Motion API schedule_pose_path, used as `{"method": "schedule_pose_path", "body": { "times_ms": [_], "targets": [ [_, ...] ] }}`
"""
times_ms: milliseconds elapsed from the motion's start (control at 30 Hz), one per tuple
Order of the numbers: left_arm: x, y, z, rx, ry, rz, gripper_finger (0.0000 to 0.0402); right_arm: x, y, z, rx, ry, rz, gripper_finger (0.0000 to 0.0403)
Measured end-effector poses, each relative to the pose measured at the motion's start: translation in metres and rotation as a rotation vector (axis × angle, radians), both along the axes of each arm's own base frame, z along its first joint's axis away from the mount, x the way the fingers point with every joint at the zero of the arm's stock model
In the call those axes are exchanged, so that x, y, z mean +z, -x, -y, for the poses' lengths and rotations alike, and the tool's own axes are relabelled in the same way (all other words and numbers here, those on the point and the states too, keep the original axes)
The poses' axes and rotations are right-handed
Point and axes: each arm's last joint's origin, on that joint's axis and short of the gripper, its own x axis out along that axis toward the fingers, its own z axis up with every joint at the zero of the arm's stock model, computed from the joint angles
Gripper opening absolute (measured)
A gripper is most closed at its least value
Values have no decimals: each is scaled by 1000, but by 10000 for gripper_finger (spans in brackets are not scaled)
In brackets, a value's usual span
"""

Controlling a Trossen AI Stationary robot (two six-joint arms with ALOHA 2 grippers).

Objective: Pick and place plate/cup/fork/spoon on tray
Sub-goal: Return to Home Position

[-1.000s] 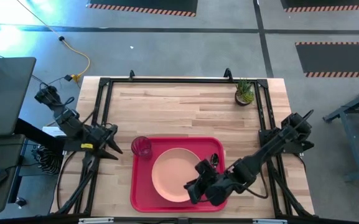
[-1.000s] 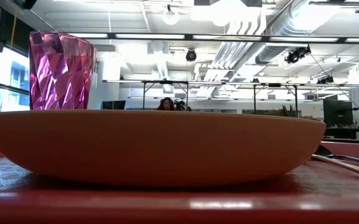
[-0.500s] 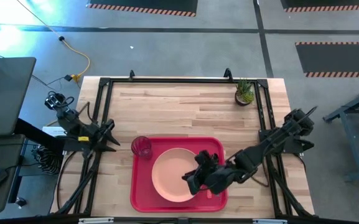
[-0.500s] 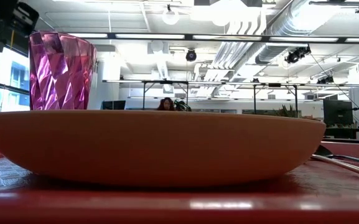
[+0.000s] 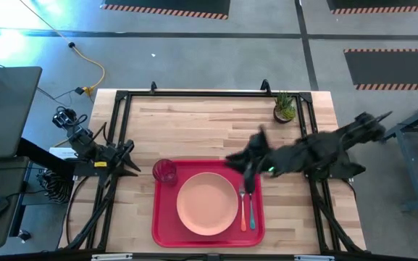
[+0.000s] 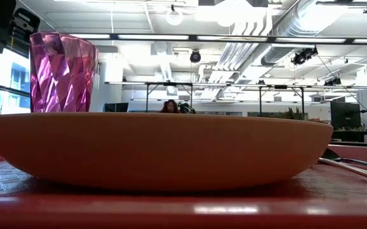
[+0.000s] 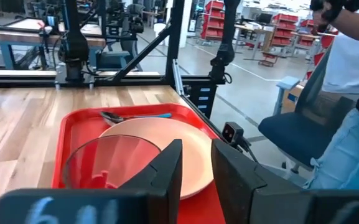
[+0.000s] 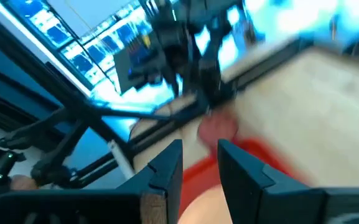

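Right gripper (image 5: 243, 161) hangs above the tray's (image 5: 166, 225) far right corner, fingers slightly apart and holding nothing. On the tray sits the plate (image 5: 207, 204) in the middle, the cup (image 5: 164, 171) at the far left corner, the fork (image 5: 243, 209) and spoon (image 5: 251, 212) side by side just right of the plate. Left gripper (image 5: 130, 168) waits at the table's left edge, fingers a little apart, empty.

— What do we see carrying everything?

— A light wooden table (image 5: 209, 127) with a black frame round its edge.

— And lying directly on it?

— We find the red tray (image 5: 164, 221) at the near edge, and a small potted plant (image 5: 285, 109) near the far right corner.
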Motion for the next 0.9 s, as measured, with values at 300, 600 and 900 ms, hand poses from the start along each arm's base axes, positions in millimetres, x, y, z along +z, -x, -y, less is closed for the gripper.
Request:
{"method": "schedule_pose_path", "body": {
  "times_ms": [300,600,900],
  "targets": [
    [-1,0,0,18,73,-38,41,49,87,55,-87,345,31,91],
    [-1,-1,-2,103,138,-56,8,15,152,89,-223,445,-55,91],
    [-2,-2,-6,225,205,-79,5,-65,177,98,-160,422,54,91]
  ]
}}
